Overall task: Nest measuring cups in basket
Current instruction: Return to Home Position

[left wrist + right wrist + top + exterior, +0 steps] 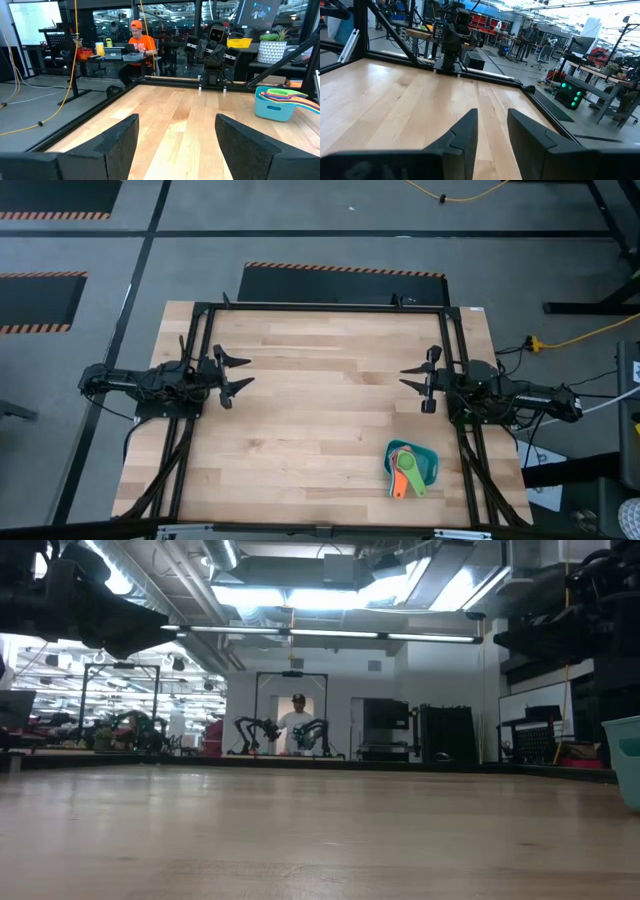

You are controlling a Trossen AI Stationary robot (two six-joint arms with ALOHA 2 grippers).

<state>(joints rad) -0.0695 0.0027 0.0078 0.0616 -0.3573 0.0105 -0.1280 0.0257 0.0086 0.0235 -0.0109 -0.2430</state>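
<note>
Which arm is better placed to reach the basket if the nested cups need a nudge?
Right. The basket holding the measuring cups sits on the right side of the table, near the right claw, which is open. The left claw waits across the table, much farther off.

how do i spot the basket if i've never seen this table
From above, find the wooden table and go to its bottom right corner. The basket is the small teal bin there, the table's only container. Stacked measuring cups sit in it, with orange and green handles poking over its rim.
</note>
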